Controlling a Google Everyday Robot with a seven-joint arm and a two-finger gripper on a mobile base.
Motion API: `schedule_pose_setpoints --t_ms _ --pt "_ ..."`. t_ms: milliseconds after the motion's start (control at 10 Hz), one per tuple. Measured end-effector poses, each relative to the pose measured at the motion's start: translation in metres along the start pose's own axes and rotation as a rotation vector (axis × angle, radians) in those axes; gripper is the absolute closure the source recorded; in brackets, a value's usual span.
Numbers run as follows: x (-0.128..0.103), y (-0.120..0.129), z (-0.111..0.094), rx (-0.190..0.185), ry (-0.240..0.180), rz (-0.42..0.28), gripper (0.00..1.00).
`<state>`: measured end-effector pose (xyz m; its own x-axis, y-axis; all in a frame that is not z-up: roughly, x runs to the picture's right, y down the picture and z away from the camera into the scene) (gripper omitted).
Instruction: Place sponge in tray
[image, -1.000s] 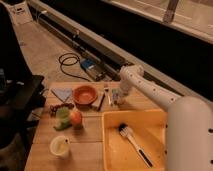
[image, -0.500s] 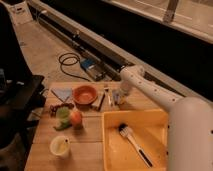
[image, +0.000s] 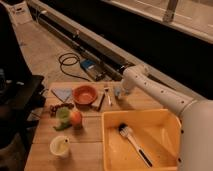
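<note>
The sponge (image: 117, 92) shows as a small bluish block at the far edge of the wooden table, right of the orange bowl. My gripper (image: 120, 91) is right at it, reaching down from the white arm that comes in from the right; most of the sponge is hidden by it. I cannot tell whether the sponge is held. The tray (image: 167, 129) is a large yellow tub at the near right of the table, in front of the gripper. A black-and-white brush (image: 133, 143) lies inside it.
An orange bowl (image: 84, 94) and a pale blue cloth (image: 62, 93) lie left of the gripper, with utensils (image: 102, 100) between. An orange fruit (image: 75, 118), a green item (image: 62, 114) and a white cup (image: 60, 146) stand at the near left. A cable (image: 69, 60) lies on the floor.
</note>
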<state>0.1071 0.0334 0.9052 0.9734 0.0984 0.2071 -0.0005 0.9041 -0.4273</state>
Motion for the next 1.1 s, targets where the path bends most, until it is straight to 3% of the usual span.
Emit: schedule_pose_setpoints --t_ms 500,700,900,1100 --pt "-0.016 -0.041 -0.125 0.216 0.003 -0.002 1.0" --pt "-0.003 -0.044 -0.18 0.28 0.035 0.011 1.0" --pt "0.03 -0.022 -0.235 0.327 0.088 0.047 1.0" --pt "0.05 0.018 -0.266 0.324 0.093 0.087 1.0"
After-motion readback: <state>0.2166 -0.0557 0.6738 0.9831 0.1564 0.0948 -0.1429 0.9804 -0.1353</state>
